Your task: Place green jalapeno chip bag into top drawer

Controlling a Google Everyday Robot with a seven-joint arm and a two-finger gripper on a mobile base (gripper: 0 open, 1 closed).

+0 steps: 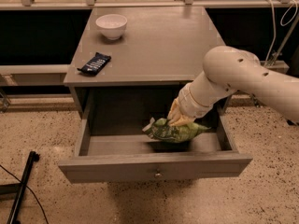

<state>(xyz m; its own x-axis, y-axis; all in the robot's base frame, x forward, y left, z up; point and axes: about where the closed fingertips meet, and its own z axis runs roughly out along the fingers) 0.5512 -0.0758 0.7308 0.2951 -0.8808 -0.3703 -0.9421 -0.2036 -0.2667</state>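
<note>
The green jalapeno chip bag is low inside the open top drawer, right of its middle, just above the drawer floor. My gripper reaches down into the drawer from the right on the white arm. Its yellowish fingers are opening at the bag's upper edge. The drawer is pulled out wide, with its round metal knob on the front panel.
The grey table top carries a white bowl at the back left and a dark snack bar wrapper near its left edge. A black pole lies on the speckled floor at lower left. Cables hang at right.
</note>
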